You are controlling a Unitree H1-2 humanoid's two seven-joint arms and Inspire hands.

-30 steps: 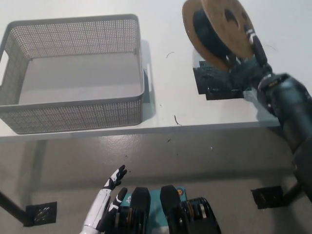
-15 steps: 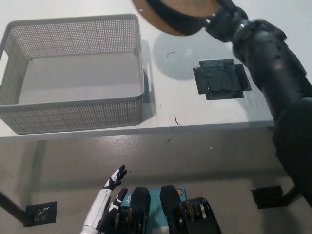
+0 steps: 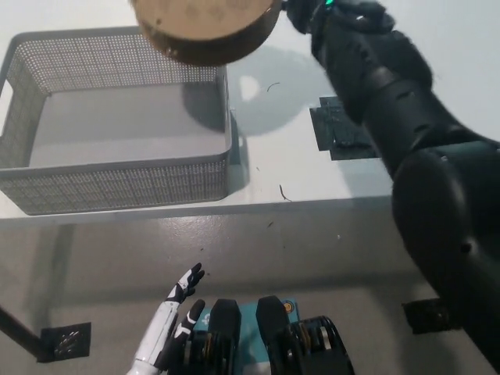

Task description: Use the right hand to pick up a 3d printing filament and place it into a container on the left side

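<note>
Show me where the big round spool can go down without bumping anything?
The basket floor is bare from wall to wall, so anywhere inside works. The table is also bare between the basket's right wall and the black patch. The right hand holds the spool over the basket's far right corner.

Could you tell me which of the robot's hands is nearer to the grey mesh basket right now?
The right. The black right hand holds the filament spool above the basket's far right corner, while the white left hand rests low, below the table edge, apart from it.
</note>
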